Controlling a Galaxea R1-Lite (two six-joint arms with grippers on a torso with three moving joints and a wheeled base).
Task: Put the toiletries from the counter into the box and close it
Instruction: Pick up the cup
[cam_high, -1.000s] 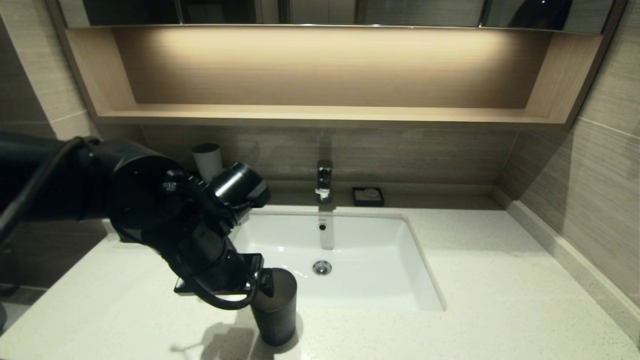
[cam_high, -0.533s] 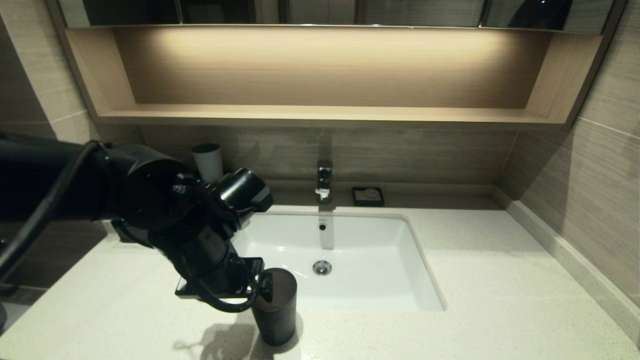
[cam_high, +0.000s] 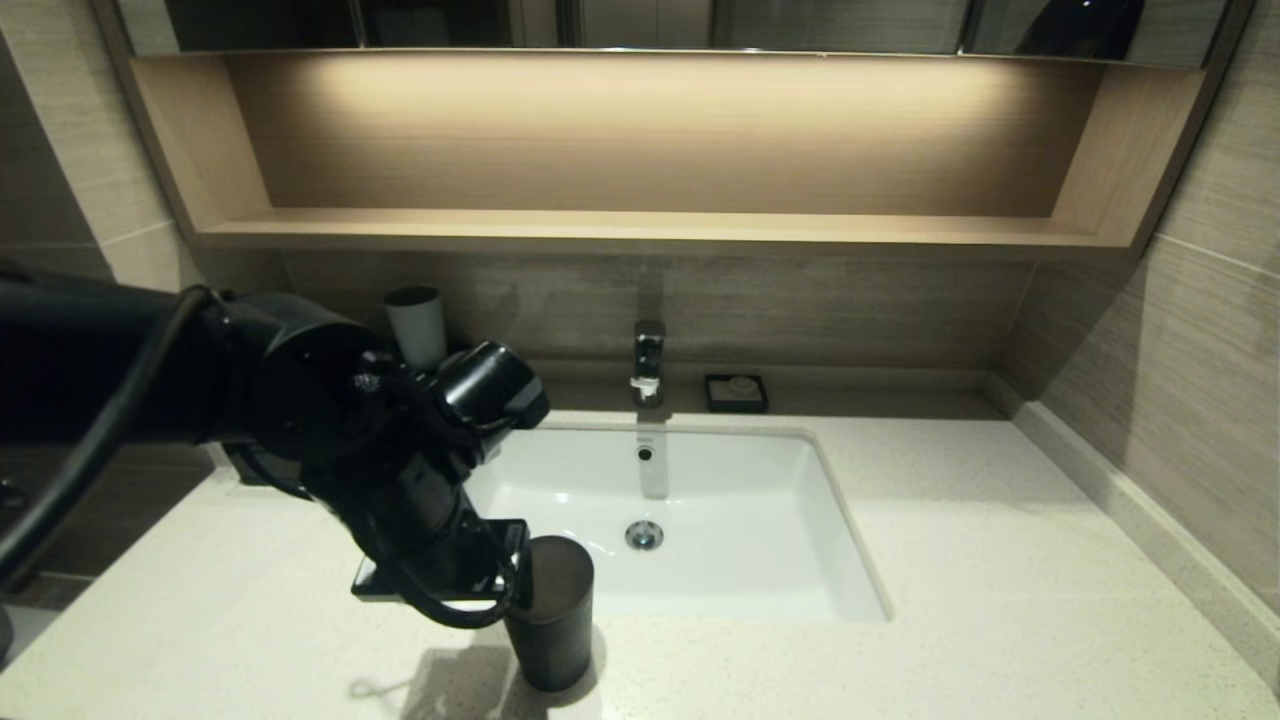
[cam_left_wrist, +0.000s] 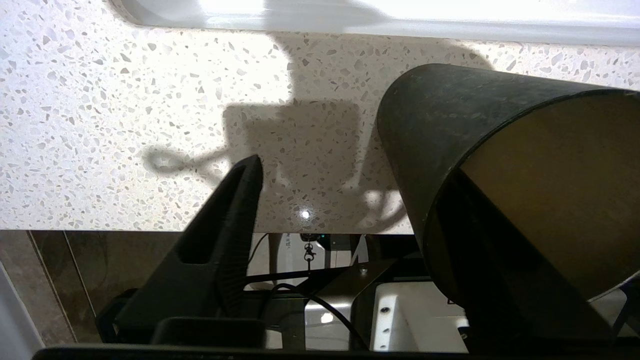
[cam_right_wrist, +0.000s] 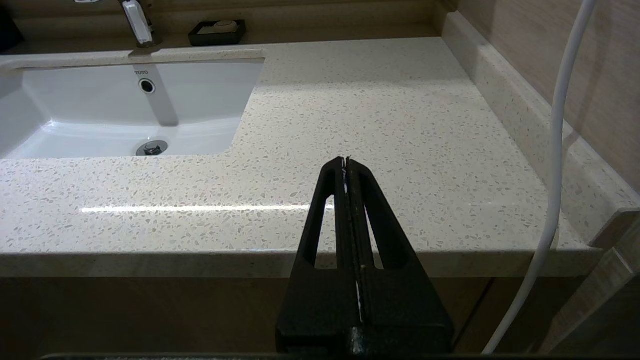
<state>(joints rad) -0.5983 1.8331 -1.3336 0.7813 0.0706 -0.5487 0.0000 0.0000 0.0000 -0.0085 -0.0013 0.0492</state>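
Speckled cream worktop (cam_high: 950, 560) shows neither packets nor box. Left end effector (cam_left_wrist: 330, 200) straddles the dark cup's (cam_high: 550, 625) wall, one finger inside; whether it grips is unclear. Right end effector (cam_right_wrist: 346, 165) hangs closed off the edge. Packing apparently remains.

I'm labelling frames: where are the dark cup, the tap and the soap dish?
dark cup (cam_high: 550, 625), head view, its side wall.
tap (cam_high: 648, 362), head view, its body.
soap dish (cam_high: 736, 393), head view, its middle.
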